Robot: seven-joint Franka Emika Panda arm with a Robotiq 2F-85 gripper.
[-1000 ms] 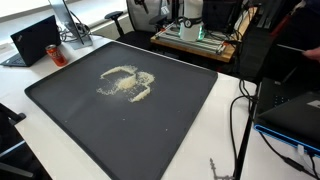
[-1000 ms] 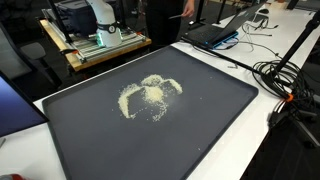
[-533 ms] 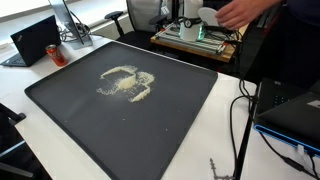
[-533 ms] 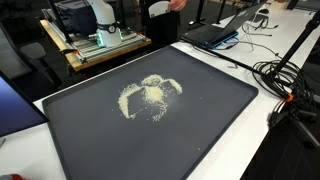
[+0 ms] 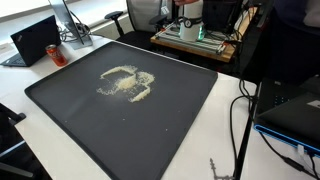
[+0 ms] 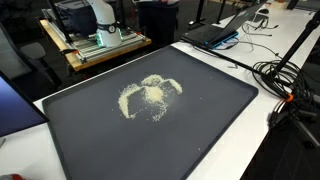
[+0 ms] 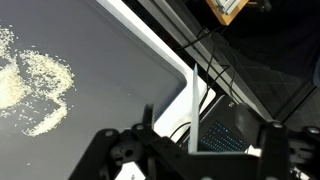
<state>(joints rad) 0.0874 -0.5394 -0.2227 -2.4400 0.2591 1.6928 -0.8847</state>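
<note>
Check the top of both exterior views first: the hand that reached in beside the robot base [image 5: 190, 12] half a second ago, at about 1 o'clock above the tray [image 5: 150, 130], is still partly in view by the base. Neither the tray nor the pile has shifted. The grain pile [image 5: 125, 83] keeps the same outline as a second ago, a pale core with thin curved trails running out of it. It lies on the dark tray toward 11 o'clock from the tray's centre, well clear of every rim. In an exterior view [image 6: 150, 95] the same pile sits slightly toward 12 o'clock of centre. Treat the pile as undisturbed, since no grain has been pushed, gathered or lifted. In the wrist view the claw [image 7: 210, 120] enters from 6 o'clock with its jaws standing wide apart and a thin, pale tool between them, so it is open but not empty. Any narrowing of the jaws in this last second is too slight to read from the pictures. From the claw, the grain [image 7: 25, 85] lies at about 10 o'clock, well apart from the fingers and not in contact. The claw hangs near the tray's corner, above the white surface [image 5: 228, 125] and the cables [image 6: 285, 75] beyond the rim. The arm does not show over the tray in either exterior view. Read this as a moment with the tray free of the hand, and with the pile still to be touched.
</note>
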